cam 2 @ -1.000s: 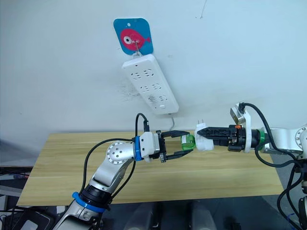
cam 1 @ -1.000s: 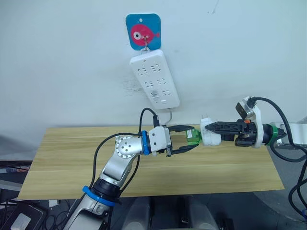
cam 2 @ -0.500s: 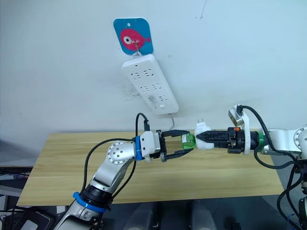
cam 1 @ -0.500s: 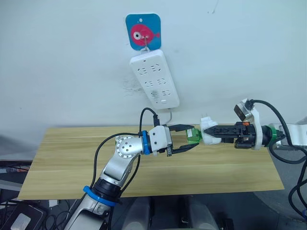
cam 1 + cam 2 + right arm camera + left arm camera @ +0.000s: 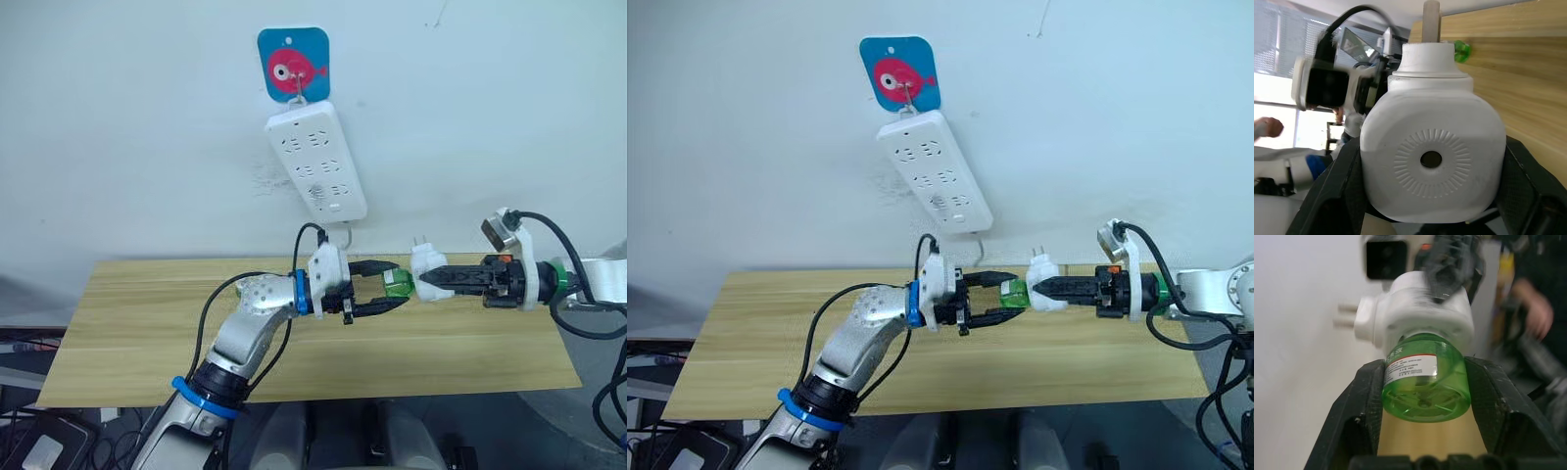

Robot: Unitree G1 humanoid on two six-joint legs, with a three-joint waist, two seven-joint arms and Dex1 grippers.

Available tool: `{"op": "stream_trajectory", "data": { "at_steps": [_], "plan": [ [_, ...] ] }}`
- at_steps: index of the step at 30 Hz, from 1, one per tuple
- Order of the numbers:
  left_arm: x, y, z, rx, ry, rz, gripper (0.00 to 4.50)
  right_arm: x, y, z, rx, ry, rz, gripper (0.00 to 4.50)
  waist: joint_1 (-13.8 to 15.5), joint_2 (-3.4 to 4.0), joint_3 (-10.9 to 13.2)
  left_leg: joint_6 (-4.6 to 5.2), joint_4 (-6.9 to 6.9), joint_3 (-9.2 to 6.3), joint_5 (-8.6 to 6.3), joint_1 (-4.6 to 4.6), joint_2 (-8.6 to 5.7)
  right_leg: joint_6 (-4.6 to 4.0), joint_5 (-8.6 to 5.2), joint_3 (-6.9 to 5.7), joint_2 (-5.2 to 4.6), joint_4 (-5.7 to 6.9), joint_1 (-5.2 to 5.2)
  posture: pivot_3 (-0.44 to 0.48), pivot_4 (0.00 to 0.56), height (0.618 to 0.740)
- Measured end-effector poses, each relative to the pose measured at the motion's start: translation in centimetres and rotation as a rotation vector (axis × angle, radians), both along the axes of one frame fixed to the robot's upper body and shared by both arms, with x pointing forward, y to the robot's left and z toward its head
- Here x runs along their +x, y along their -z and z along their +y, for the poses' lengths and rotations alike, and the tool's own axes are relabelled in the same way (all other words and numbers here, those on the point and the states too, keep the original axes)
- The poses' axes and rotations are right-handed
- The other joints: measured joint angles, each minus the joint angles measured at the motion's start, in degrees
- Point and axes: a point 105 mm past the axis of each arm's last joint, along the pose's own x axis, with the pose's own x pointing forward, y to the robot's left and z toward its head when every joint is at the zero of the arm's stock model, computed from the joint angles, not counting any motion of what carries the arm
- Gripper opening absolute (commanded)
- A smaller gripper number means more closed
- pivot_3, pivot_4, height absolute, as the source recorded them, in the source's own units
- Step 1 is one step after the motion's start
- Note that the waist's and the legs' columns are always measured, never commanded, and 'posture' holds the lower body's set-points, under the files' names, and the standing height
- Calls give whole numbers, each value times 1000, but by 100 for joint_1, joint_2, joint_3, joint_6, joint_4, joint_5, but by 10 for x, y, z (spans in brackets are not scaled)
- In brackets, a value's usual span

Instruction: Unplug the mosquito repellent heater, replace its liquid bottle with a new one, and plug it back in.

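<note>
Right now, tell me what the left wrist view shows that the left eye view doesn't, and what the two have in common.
Left wrist view alone: the printed label on the green bottle, the bottle's ribbed underside, and a person's blurred hand in the background.

Left eye view alone: the power strip hanging on the wall under a fish hook plate, and the wooden table.

Both: the white heater in the right gripper, prongs free, and the left gripper fingers flanking the bottle.
</note>
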Motion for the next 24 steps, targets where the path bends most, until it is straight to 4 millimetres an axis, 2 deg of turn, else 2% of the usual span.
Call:
{"op": "stream_trajectory", "data": {
  "at_steps": [1,2,5,8,11,14,15,17,20,22,24],
  "plan": [
    [3,-2,3,-18,57,231,2255,-1,-2,0,8,-12,-6,2977,-13,0,2,0,2,-5,0,0,0,2,-1,-5,2,4,0,115,215,740],
    [4,-6,5,-26,100,385,2255,-2,-4,1,21,-26,-11,2977,-29,0,5,0,6,-10,1,-2,0,9,-5,-10,5,6,0,115,215,740],
    [9,-17,12,-77,199,752,2255,-4,-14,5,46,-66,-53,2977,-41,-3,7,0,5,-10,0,0,-2,34,-20,-12,7,8,2,102,208,740],
    [12,-16,12,-79,218,847,2255,-3,-15,5,46,-70,-66,2977,-43,-6,8,-1,3,-3,0,-1,-4,11,-6,-4,6,6,2,99,205,740],
    [18,-15,13,-88,170,826,3257,-4,-12,5,29,-72,-62,2977,-28,-6,8,-3,2,0,2,-2,-4,9,-6,2,2,2,0,84,193,740],
    [29,-17,23,-122,79,749,4252,-11,1,7,-24,-97,-30,2977,-25,-4,7,-4,1,1,2,-3,-4,7,-6,4,-2,0,-2,83,189,740],
    [29,-17,25,-124,66,732,4457,-12,4,7,-33,-93,-20,2977,-20,-4,7,-5,2,2,2,-3,-4,7,-6,5,-3,-1,-2,82,188,740],
    [29,-14,33,-105,36,685,4457,-11,6,7,-28,-91,-18,2977,-28,-4,7,-5,3,7,2,-2,-4,6,-5,9,-3,-1,-2,81,182,740],
    [25,-5,51,-1,-48,514,4457,-4,6,2,-8,-48,-10,2977,-32,2,3,-7,-1,8,3,1,-4,4,-3,12,-4,1,-5,80,184,740],
    [24,8,60,92,-158,266,4457,3,4,-4,8,-6,-7,2977,-27,5,1,-10,-8,13,4,1,-4,0,-1,15,-6,-10,-5,85,183,740],
    [21,17,61,146,-223,17,4457,9,4,-9,21,35,3,2977,5,5,1,-13,-12,18,6,-2,-4,-4,1,17,-10,-19,-6,91,178,740]
  ]
}}
